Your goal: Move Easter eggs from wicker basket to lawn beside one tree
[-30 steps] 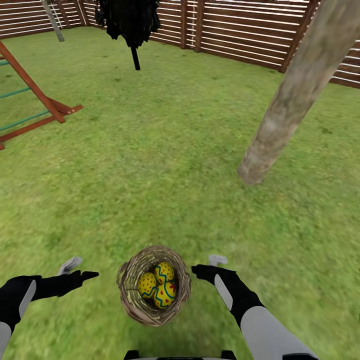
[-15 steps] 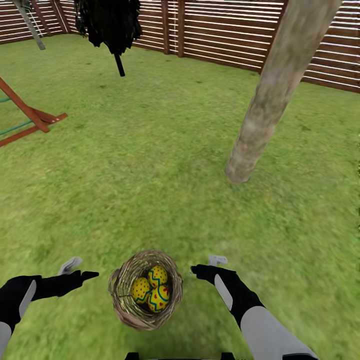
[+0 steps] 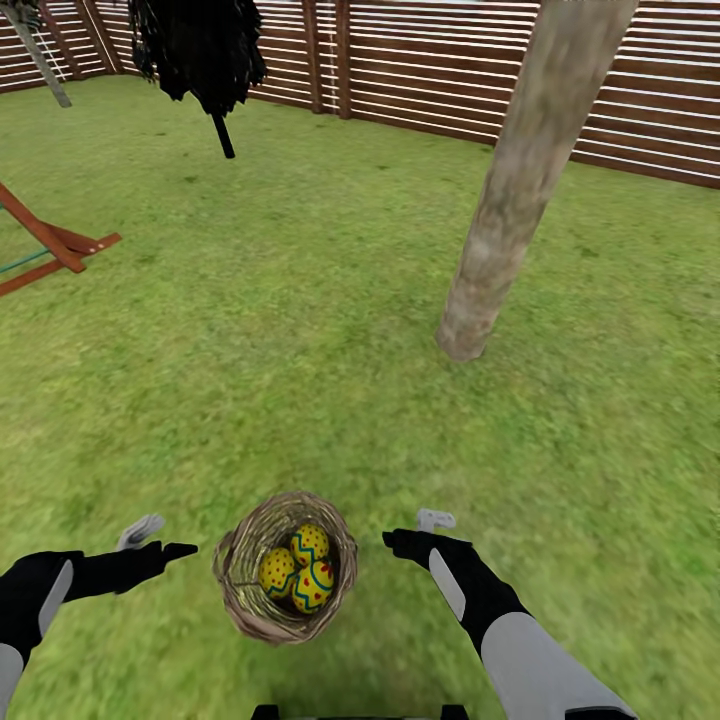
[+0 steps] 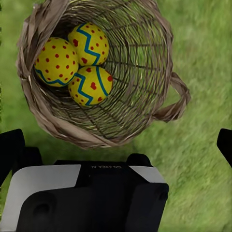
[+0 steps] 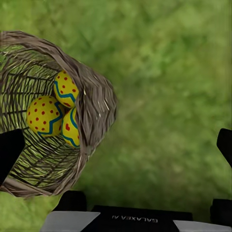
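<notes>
A small round tan-brown wicker basket [image 3: 285, 568] of loose woven twigs stands on the mottled green lawn [image 3: 300, 350] directly in front of the robot, between its two outstretched black-and-white arms, with all three bright yellow Easter eggs [image 3: 296, 570], banded in blue zigzags and dotted with red, packed together inside it. The left wrist view shows the eggs [image 4: 79, 60] touching one another against one side of the basket's floor, and a looped twig handle [image 4: 175, 99] jutting from the rim. The straight, pale grey-brown tree trunk [image 3: 510, 190] rises from the grass ahead and to the right, well apart from the basket, with a brown horizontal-slat wooden fence [image 3: 500, 70] behind it.

The eggs look hard, smooth and rounded, so they are probably light but slippery; a hold across the middle of the uppermost egg seems safest, since the flexible weave may shift if bumped.

The left gripper [image 3: 158, 540] hovers low at the basket's left, the right gripper [image 3: 415, 530] at its right, both reaching forward with wrists level, neither touching anything. Each has its fingers spread wide, the dark tips showing at opposite edges of its wrist view, and holds nothing.
</notes>
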